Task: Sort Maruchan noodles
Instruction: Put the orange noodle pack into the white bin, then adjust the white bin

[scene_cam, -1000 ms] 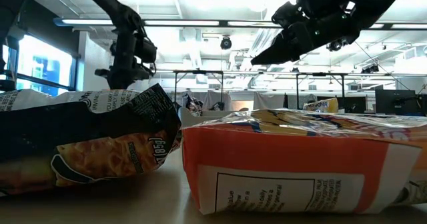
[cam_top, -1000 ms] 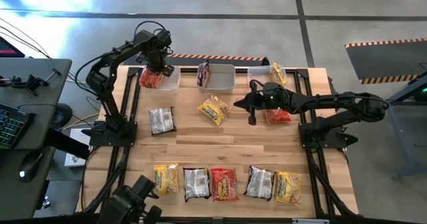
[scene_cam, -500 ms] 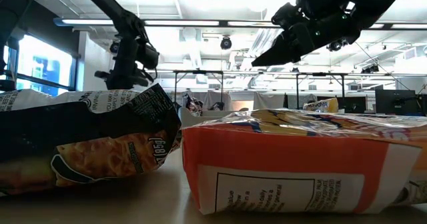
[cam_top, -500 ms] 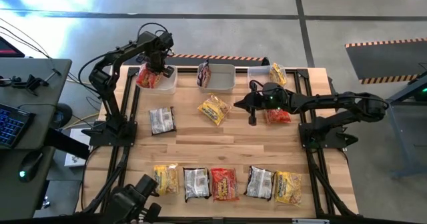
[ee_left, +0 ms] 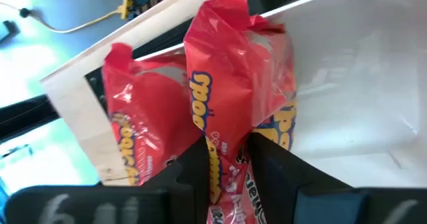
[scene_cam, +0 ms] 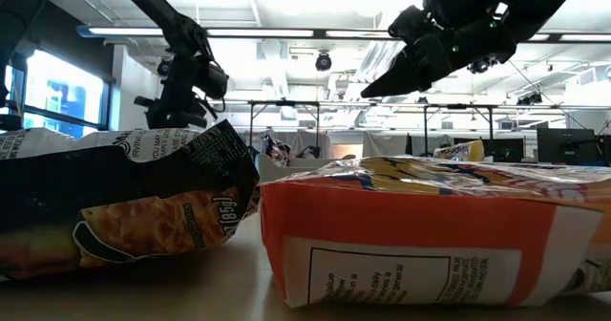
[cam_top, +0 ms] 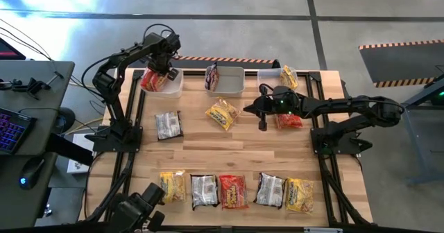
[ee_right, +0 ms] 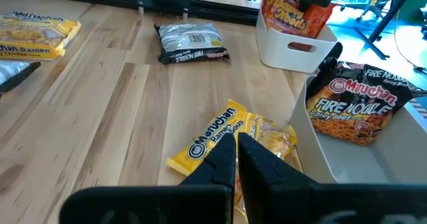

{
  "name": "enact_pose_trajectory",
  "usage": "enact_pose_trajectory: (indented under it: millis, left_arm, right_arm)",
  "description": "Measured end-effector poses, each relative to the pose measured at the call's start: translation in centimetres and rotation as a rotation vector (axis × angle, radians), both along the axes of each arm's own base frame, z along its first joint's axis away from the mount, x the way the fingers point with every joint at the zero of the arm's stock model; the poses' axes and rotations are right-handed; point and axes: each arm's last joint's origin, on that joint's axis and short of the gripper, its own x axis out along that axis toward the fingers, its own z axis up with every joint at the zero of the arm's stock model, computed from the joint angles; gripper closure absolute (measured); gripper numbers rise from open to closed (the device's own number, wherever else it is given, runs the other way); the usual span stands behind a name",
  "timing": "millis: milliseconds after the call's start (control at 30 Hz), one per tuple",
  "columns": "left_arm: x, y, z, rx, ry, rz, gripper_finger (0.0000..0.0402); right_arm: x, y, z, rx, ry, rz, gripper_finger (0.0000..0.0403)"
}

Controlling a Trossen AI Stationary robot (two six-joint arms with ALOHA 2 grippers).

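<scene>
Left gripper (ee_left: 227,159): over the left white bin (cam_top: 175,87), opening, letting go of a red packet (ee_left: 243,77) on end, long axis upright, lower end inside that bin. Right gripper (ee_right: 236,151): fingers pressed together, above the yellow packet (ee_right: 230,141) lying flat, diagonal, near the middle bin (cam_top: 232,84).

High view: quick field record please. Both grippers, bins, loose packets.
left gripper: over the left bin, opening, letting go of a red packet
right gripper: shut, empty, above the table by the yellow packet
middle bin: one dark packet
right bin: one yellow packet
front row: five packets, untouched
mid-table: silver packet, red packet
</scene>
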Motion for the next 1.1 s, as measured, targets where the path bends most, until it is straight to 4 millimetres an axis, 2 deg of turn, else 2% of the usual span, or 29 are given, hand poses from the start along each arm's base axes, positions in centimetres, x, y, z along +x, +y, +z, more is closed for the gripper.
enact_pose_trajectory:
  millis: [233, 567, 667, 833, 967, 1100]
  left_arm:
    - [-0.2, -0.3, 0.4, 0.005, 0.049, -0.015, 0.0308]
    - [-0.3, -1.6, 2.9, 0.052, 0.014, -0.084, 0.0308]
    - [0.6, -2.4, 3.6, 0.028, -0.076, -0.173, 0.0316]
    - [3.5, -3.8, 3.7, -0.044, -0.299, -0.368, 0.0348]
    - [5.6, -4.2, 3.0, -0.033, -0.321, -0.449, 0.0381]
    - [5.9, -3.5, 1.7, -0.038, -0.286, -0.43, 0.0399]
  right_arm:
    - [0.0, 0.0, 0.0, 0.0, 0.0, 0.0, 0.0403]
    - [0.0, 0.0, 0.0, 0.0, 0.0, 0.0, 0.0403]
    - [0.0, 0.0, 0.0, 0.0, 0.0, 0.0, 0.0403]
    - [0.0, 0.0, 0.0, 0.001, 0.004, 0.0, 0.0403]
    - [0.0, 0.0, -0.1, 0.002, 0.007, 0.0, 0.0403]
    - [0.0, 0.0, -0.1, 0.003, 0.01, 0.0, 0.0403]
